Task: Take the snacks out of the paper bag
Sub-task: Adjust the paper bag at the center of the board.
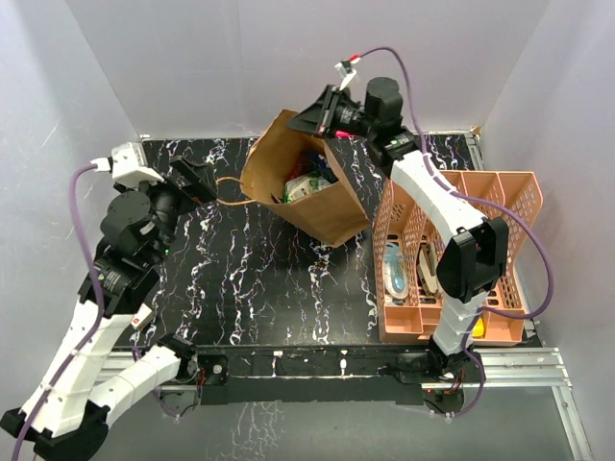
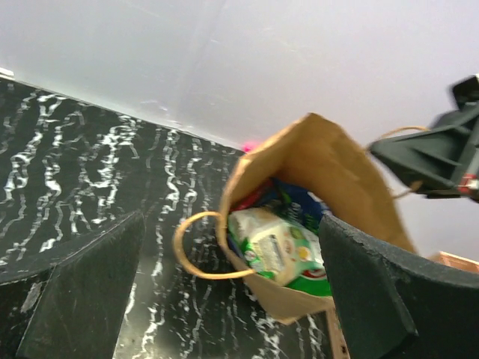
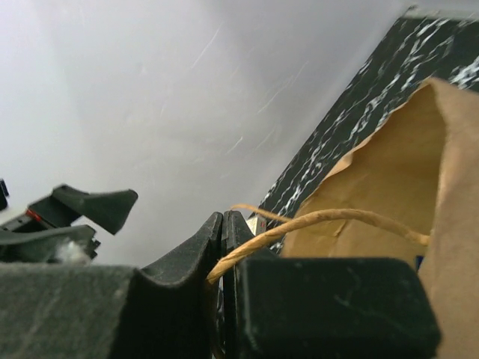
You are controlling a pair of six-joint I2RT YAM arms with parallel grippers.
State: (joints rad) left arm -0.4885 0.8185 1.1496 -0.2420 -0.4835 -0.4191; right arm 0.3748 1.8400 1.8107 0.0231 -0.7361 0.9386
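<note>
The brown paper bag (image 1: 332, 206) stands tilted at the back middle of the table with its mouth open. Snacks (image 1: 303, 184) fill it. In the left wrist view a green-white packet (image 2: 281, 250) lies on top, with blue and red packets behind it. My right gripper (image 1: 312, 120) is above the bag's far rim, shut on a twine handle (image 3: 329, 217) that runs between its fingers (image 3: 198, 250). My left gripper (image 1: 205, 181) is open just left of the bag, with the near handle loop (image 2: 187, 254) lying between its spread fingers (image 2: 97, 284) and untouched.
A salmon-pink perforated organiser (image 1: 452, 250) with pale items stands at the right, close to the bag's right corner. White walls close in the back and both sides. Black marbled tabletop (image 1: 279, 288) lies in front of the bag.
</note>
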